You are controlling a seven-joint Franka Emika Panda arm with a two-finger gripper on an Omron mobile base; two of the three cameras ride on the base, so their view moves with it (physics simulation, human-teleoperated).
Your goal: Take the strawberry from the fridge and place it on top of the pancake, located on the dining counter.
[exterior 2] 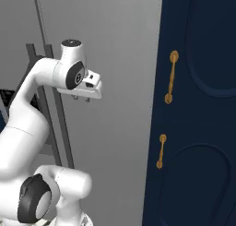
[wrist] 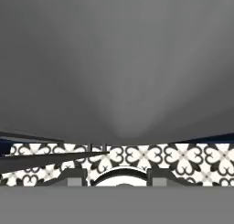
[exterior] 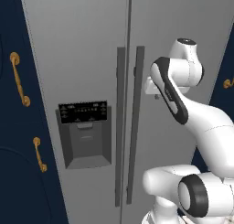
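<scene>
The fridge (exterior: pixel 87 58) stands shut, navy cabinets (exterior 2: pixel 198 128) either side of it; patterned floor tiles (wrist: pixel 183 157) below; the gripper (exterior 2: pixel 82 98) faces its right door, spread unclear.

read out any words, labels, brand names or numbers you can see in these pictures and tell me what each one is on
None can be read.
The black dispenser panel on the fridge carries rows of small pale marks, too small and blurred to read.
The fridge doors, the gold handles on the navy cabinets and the patterned floor tiles show no writing.
</scene>
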